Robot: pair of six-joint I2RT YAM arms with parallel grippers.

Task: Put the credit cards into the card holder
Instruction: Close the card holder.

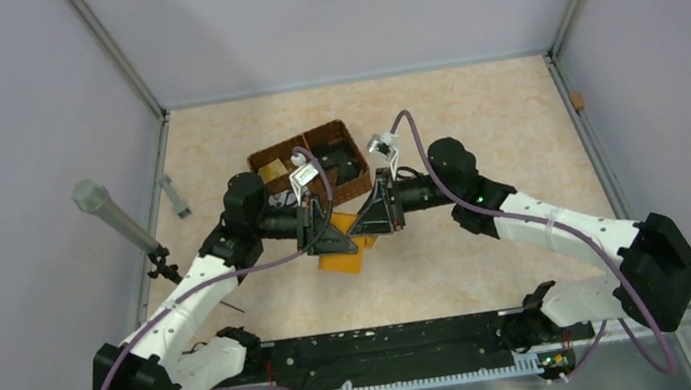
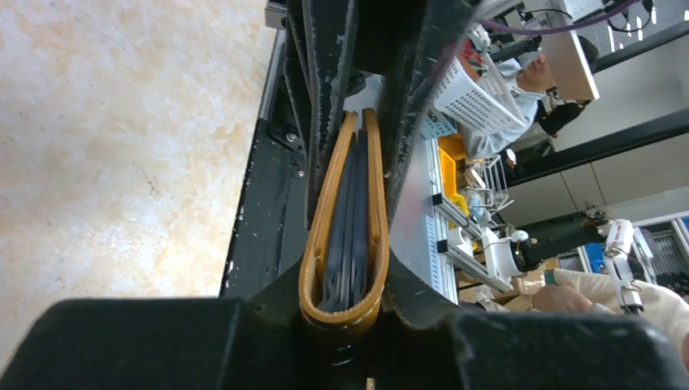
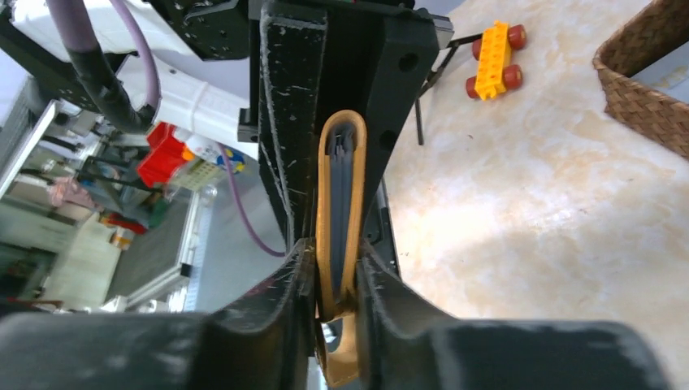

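While left hand and right hand both tight on the card holder, basket close behind.

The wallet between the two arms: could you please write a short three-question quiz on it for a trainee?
1. True or false: the wallet is spread wide open.
2. What sits between its leaves? A dark cards; B coins; C nothing.
3. Which claws have it between their fingers?

Key:
1. False: it is folded nearly shut.
2. A.
3. Both, the left claw and the right claw.
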